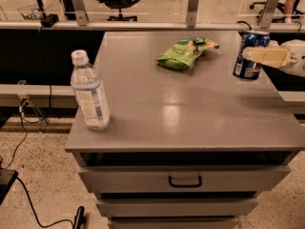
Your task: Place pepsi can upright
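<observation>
The pepsi can (pixel 246 68) is dark blue with a silver top and a white-red logo. It stands nearly upright, leaning slightly, at the right edge of the grey table (pixel 190 113). I cannot tell whether its base rests on the surface. My gripper (pixel 249 51) reaches in from the right and is shut on the can's upper half. One cream finger (pixel 267 57) lies across the can's front. The other finger is hidden behind the can.
A clear water bottle (pixel 89 92) stands at the table's front left. A green snack bag (pixel 185 53) lies at the back middle. A drawer with a black handle (pixel 185 181) sits below the tabletop. A rail and glass panels run behind the table.
</observation>
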Controlling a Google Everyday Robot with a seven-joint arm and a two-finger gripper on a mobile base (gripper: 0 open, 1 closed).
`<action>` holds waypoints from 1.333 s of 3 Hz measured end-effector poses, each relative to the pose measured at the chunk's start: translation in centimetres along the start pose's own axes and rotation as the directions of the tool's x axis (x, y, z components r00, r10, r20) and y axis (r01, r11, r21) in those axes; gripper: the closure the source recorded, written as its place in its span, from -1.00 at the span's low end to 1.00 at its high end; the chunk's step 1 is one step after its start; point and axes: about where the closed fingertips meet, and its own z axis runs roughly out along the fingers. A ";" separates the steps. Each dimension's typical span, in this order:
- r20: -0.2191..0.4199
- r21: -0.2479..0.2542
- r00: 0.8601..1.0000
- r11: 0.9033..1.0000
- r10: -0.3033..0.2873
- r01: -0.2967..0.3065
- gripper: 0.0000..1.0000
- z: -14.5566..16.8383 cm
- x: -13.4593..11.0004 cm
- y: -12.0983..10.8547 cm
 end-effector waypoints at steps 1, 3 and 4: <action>0.001 -0.003 0.997 0.997 -0.083 0.083 1.00 0.3 -0.1 0.0; 0.028 -0.003 0.985 0.985 -0.171 0.171 1.00 0.3 -0.1 -0.3; 0.060 0.029 0.940 0.942 -0.335 0.334 1.00 -0.5 0.5 -0.7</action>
